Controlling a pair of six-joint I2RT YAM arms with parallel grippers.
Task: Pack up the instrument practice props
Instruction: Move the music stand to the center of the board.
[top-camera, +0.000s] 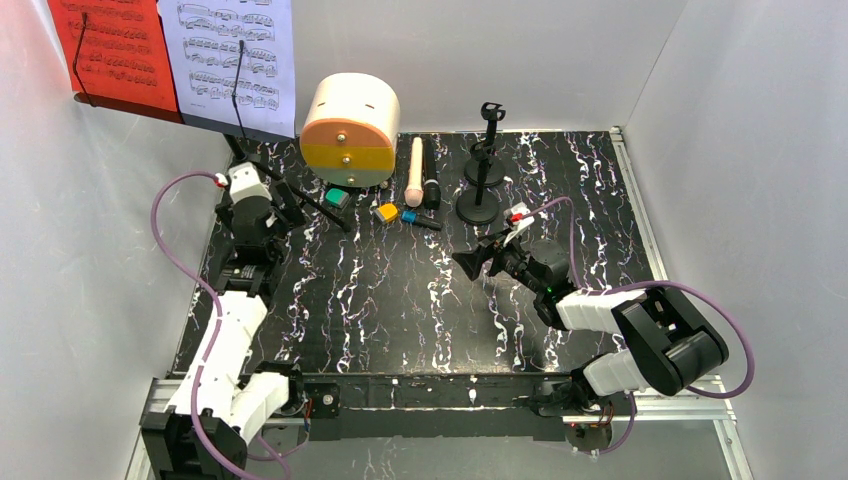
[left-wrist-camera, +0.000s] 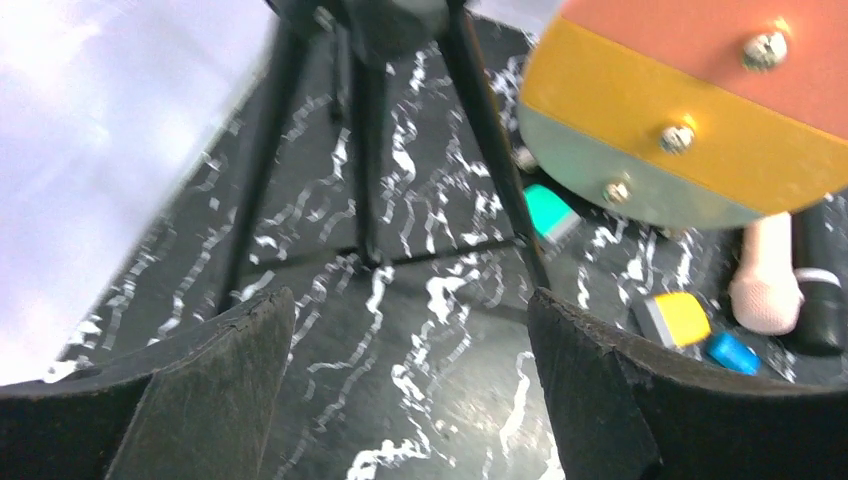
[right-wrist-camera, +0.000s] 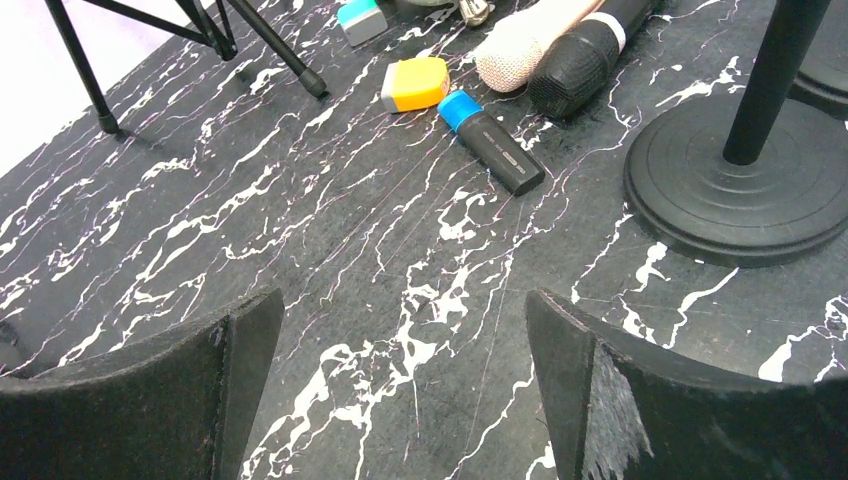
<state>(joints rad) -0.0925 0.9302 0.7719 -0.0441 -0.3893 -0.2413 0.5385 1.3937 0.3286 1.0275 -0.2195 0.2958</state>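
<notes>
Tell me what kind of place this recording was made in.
Likely a staged robot test cell, not a real music room: plain white walls box in a black marbled table, and the sheet-music pages and mic holders look like laid-out props.

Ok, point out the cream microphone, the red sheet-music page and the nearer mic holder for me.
cream microphone (top-camera: 415, 170), top external view, middle of its body.
red sheet-music page (top-camera: 108, 50), top external view, centre of the sheet.
nearer mic holder (right-wrist-camera: 700, 195), right wrist view, top of its round base.
</notes>
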